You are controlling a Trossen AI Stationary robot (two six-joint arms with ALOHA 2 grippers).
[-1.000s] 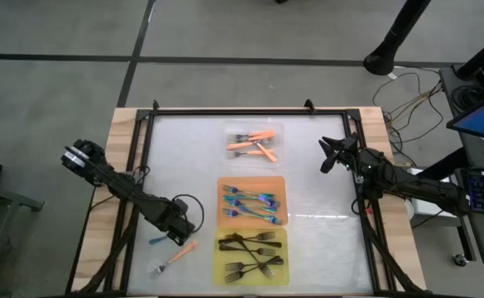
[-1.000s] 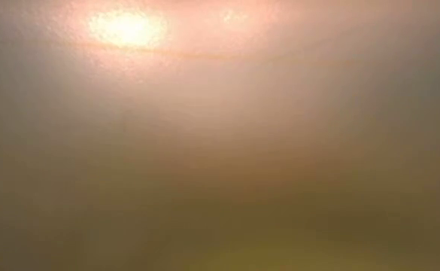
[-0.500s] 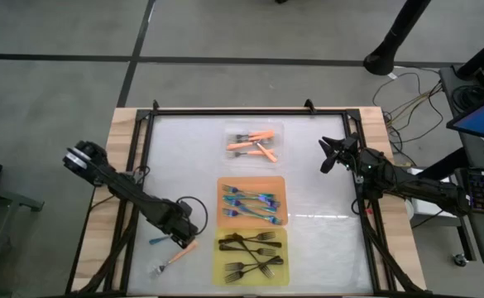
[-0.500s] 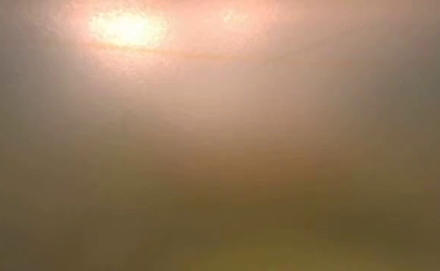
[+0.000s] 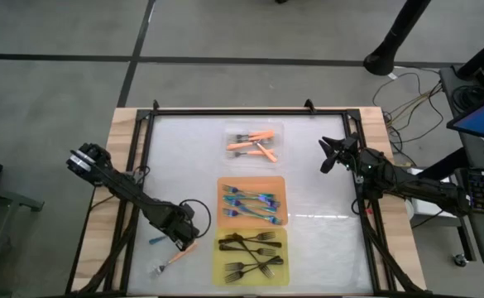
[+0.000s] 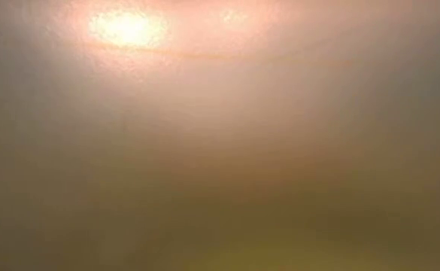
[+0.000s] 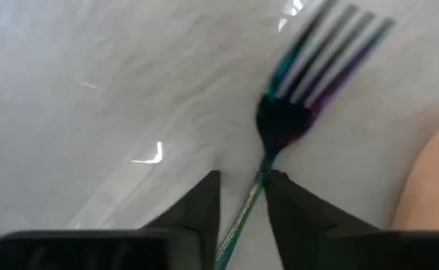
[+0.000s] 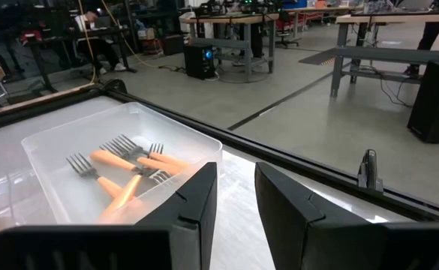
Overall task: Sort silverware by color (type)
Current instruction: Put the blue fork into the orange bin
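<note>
- A pale glossy table point(image 5: 184, 165) fills a black frame on a wooden top; the right wrist view adds a workshop with benches beyond it.
- The low view is only an orange-brown haze.
- Only the left wrist view shows the left gripper point(image 7: 242, 196) with its fingers close on either side of the thin stem of a teal fork point(image 7: 290, 112) lying on the table; contact is unclear.
- From above, that gripper point(image 5: 179, 232) is near the table's front left, beside an orange-handled fork point(image 5: 175, 255).
- The right gripper point(image 8: 233, 196), at the right edge, hovers with jaws slightly parted, holding nothing.
- The clear tray point(image 5: 254, 142) holds orange forks, the orange tray point(image 5: 223, 184) teal ones, and the yellow tray point(image 5: 221, 277) black ones.
</note>
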